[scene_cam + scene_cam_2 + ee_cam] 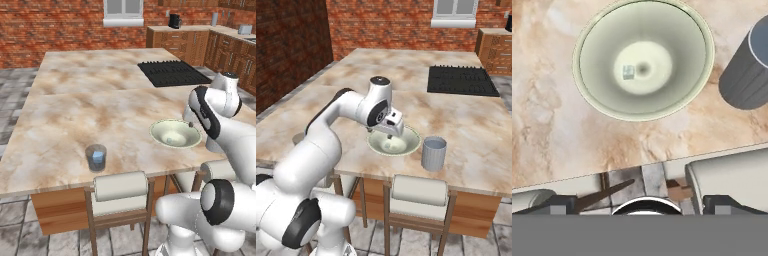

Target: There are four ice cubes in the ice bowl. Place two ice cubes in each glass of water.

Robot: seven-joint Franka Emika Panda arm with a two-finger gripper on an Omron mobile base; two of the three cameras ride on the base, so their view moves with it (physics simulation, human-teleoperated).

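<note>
One ice cube [628, 72] in ice bowl [597, 30], below open gripper [390, 134]

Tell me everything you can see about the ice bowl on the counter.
The ice bowl is wide, shallow and round, glossy pale cream-green, like glazed ceramic. It stands upright on the marble counter near its front edge, above the stools. One tiny pale blue ice cube lies at its flat bottom, beside the centre. A grey glass of water stands close beside it, apart. The end effector hovers just above the bowl, jaws open, holding nothing.
</note>
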